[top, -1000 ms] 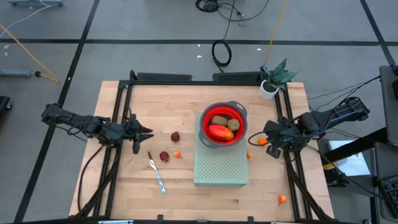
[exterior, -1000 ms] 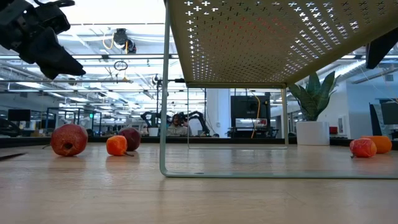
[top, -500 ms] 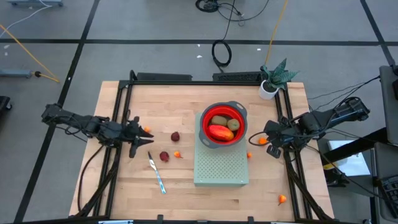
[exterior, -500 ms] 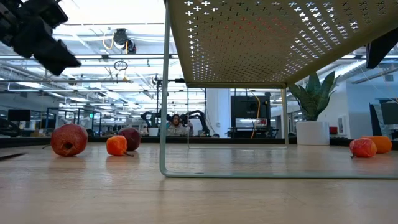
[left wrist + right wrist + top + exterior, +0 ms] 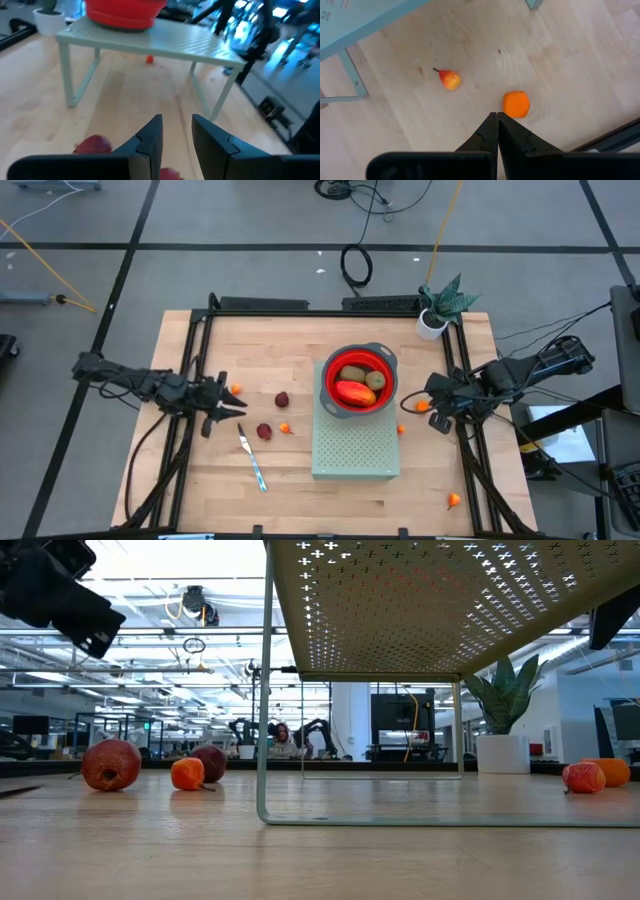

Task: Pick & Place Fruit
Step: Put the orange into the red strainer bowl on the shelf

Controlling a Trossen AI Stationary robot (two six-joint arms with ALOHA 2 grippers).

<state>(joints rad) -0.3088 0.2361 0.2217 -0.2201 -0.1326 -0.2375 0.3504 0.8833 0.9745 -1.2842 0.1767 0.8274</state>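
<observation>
We hover our left gripper (image 5: pixel 232 412) — fingers narrowly parted, empty — near the dark red ball fruit (image 5: pixel 264 431), judging descent and grasp next, while our right gripper (image 5: pixel 432 402) waits pinched closed at the right edge.

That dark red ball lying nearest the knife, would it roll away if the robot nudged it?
Probably. The dark red ball looks round and sits free on the flat table, so a nudge would likely roll it. Its matte skin looks grippable rather than slippery.

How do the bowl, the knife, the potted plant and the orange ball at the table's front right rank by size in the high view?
1. Bowl
2. Knife and potted plant: too alike to rank
3. Orange ball
</observation>
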